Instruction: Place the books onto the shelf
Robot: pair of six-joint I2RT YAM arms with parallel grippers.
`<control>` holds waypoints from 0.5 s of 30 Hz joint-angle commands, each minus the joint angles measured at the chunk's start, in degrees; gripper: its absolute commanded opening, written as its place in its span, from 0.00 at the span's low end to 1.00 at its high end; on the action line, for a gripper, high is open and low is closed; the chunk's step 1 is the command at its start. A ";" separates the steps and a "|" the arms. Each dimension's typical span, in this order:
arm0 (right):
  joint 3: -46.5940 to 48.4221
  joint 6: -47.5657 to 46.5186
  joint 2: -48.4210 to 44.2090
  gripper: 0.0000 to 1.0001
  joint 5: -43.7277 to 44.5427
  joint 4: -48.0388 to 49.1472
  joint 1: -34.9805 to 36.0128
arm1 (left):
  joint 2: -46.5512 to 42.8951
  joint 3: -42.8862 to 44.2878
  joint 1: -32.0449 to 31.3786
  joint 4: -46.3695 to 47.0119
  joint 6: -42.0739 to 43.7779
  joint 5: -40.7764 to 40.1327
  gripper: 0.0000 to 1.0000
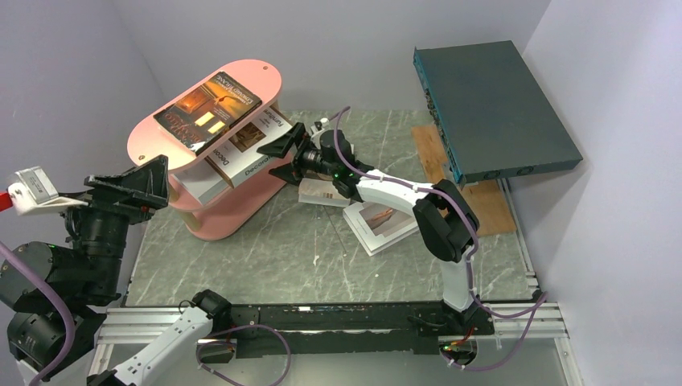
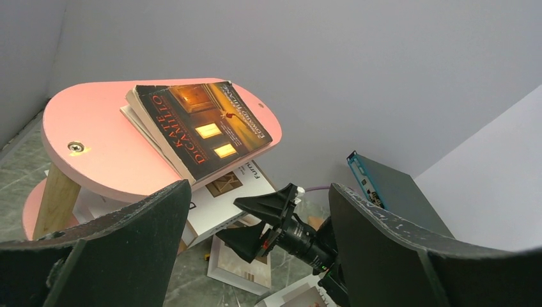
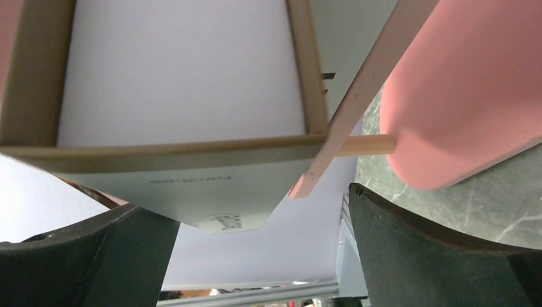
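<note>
right gripper, fingers spread wide and empty, faces the white "decorate furniture" paperback overhanging the middle tier of the salmon-pink oval-tiered shelf, probably to push it inward; left gripper hovers open, empty.

Both arms pair white link shells with black joint housings. The right arm carries a bulky black elbow housing and a small green indicator lamp near the wrist; a lilac cable runs along it. The right gripper has black, wedge-shaped fingers. The left arm shows ribbed black cylindrical motor housings and, at the left, a white block with a red tip. The left gripper has broad matte-black finger plates with scuffed pale edges. Both bases sit on a black bar over a silver rail.
</note>
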 commanded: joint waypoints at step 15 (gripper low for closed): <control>-0.21 -3.90 -2.31 0.88 -5.70 7.25 -1.29 | 0.56 -1.93 0.07 2.17 -1.15 1.16 0.86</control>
